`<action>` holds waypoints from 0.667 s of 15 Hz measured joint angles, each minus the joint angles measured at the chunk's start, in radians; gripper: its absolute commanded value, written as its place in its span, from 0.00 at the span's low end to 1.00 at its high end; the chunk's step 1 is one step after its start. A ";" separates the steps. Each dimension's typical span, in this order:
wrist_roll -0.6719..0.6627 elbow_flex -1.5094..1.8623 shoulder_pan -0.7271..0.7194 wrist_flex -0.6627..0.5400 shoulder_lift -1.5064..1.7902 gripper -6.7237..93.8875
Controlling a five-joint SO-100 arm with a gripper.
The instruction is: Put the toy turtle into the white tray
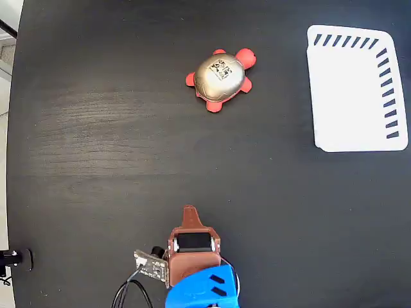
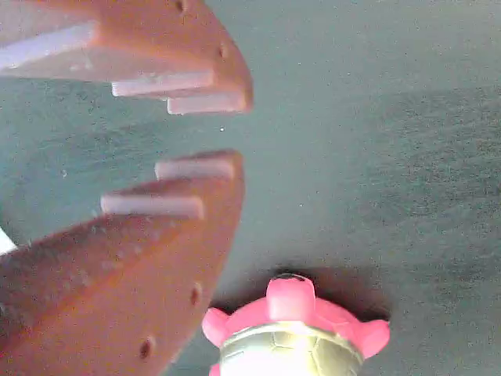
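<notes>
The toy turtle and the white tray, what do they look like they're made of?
The toy turtle: probably plastic; its shell has a shiny, metallic silver-gold finish catching light, and the head and flippers are smooth red-orange. The white tray: likely moulded plastic, plain matte white with rounded corners.

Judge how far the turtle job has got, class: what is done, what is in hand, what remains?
Done: nothing; the toy turtle sits on the black table, apart from the white tray. In hand: the hand holds nothing, short of the turtle. Left: grasp, carry, release in tray.

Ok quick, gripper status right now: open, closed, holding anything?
Gripper: partly open, a small gap between the fingertips, holding nothing. The toy turtle sits free on the table, clear of the fingers.
</notes>
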 measured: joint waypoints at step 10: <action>-0.074 -0.048 0.040 -0.124 -0.253 0.07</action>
